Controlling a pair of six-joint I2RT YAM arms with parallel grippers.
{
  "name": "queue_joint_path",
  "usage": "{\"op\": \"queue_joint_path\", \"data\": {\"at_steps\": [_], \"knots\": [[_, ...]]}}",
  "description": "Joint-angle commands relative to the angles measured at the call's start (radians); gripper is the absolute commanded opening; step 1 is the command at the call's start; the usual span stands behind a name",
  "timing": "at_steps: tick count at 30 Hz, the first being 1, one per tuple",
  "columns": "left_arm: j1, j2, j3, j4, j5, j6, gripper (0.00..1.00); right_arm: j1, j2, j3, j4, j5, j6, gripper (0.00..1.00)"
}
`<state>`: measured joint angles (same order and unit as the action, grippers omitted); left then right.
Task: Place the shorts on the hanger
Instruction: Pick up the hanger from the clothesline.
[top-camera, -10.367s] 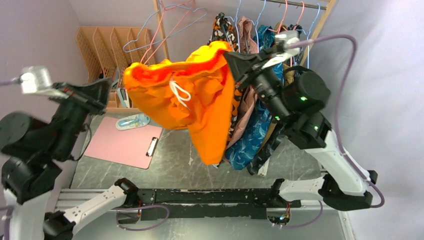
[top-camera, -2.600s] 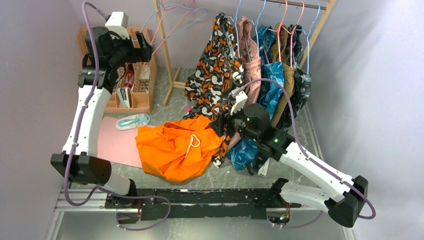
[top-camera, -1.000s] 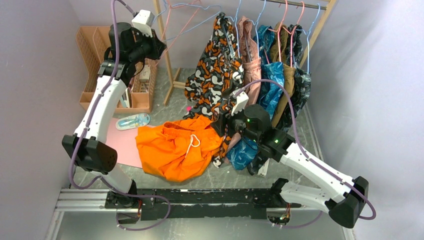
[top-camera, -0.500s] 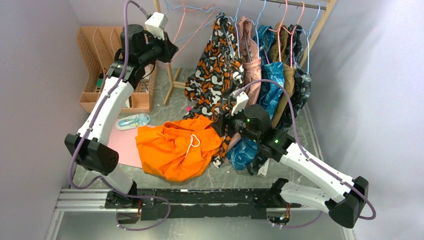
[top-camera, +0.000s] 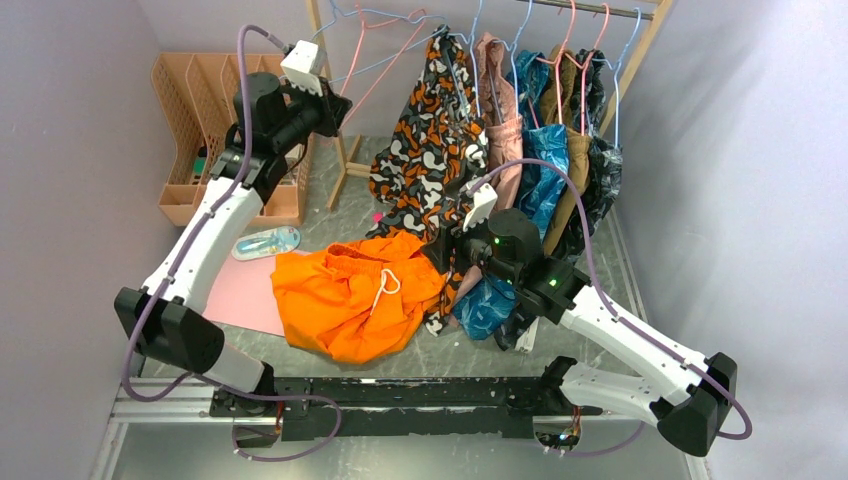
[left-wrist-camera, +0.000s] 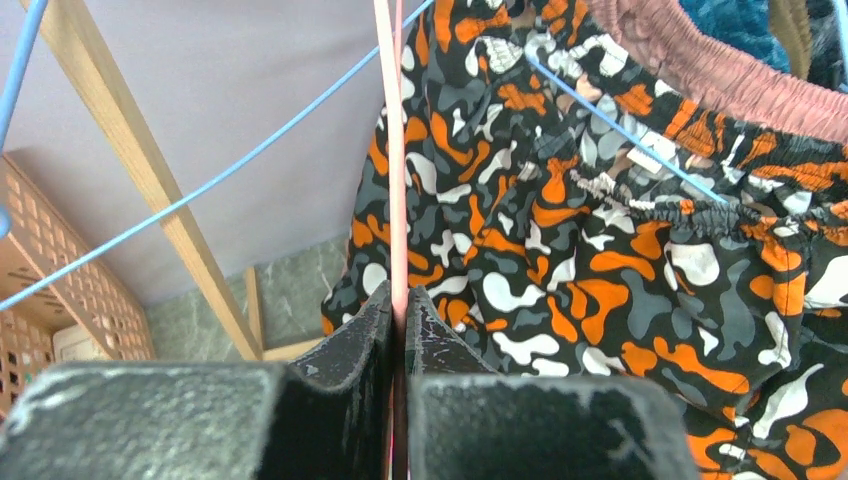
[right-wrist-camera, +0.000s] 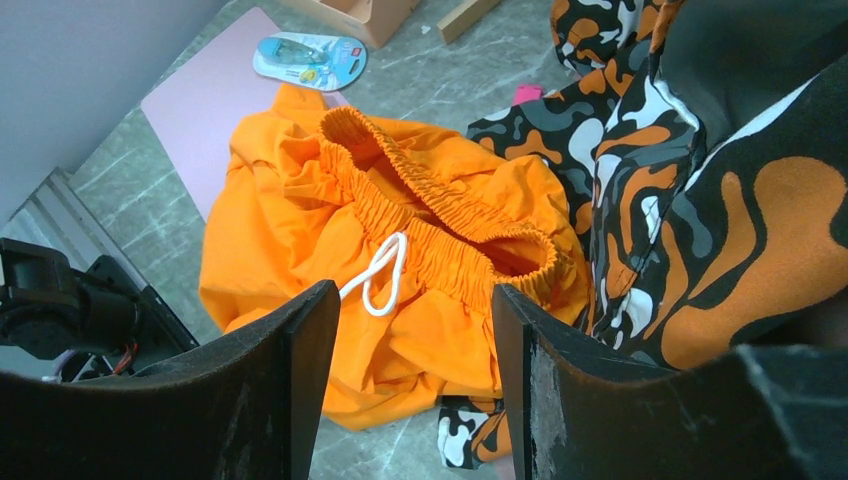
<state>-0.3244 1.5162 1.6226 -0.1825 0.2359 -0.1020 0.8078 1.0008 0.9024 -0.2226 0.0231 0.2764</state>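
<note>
From above, the shorts (top-camera: 345, 300) lie crumpled on the desk (top-camera: 335, 205). The left wrist view shows the left gripper (left-wrist-camera: 398, 312) clamped on the thin pink wire of the hanger (left-wrist-camera: 396, 150). In the right wrist view, the right gripper (right-wrist-camera: 412, 300) hovers with jaws spread wide above the shorts' waistband.

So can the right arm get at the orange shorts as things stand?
Probably yes: the right gripper is open and faces the shorts, which lie uncovered just ahead; only the patterned garment hangs close alongside.

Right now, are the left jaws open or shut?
Shut: the left jaws pinch the pink hanger, no gap beside its wire.
</note>
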Motion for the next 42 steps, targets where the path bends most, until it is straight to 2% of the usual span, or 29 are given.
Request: {"op": "queue_joint_path", "data": {"at_steps": [1, 4, 19, 42], "knots": [[-0.004, -0.065, -0.129, 0.287, -0.006, -0.043, 0.07, -0.003, -0.026, -0.021, 0.006, 0.010, 0.014, 0.61], [-0.004, -0.074, -0.186, 0.387, -0.005, -0.077, 0.07, -0.003, -0.030, -0.024, -0.002, 0.011, 0.015, 0.61], [-0.004, -0.003, -0.286, 0.644, 0.010, -0.169, 0.07, -0.004, -0.068, -0.051, -0.024, 0.031, 0.007, 0.61], [-0.007, -0.033, -0.448, 0.824, 0.034, -0.155, 0.07, -0.003, -0.044, -0.057, -0.015, 0.029, 0.003, 0.61]]}}
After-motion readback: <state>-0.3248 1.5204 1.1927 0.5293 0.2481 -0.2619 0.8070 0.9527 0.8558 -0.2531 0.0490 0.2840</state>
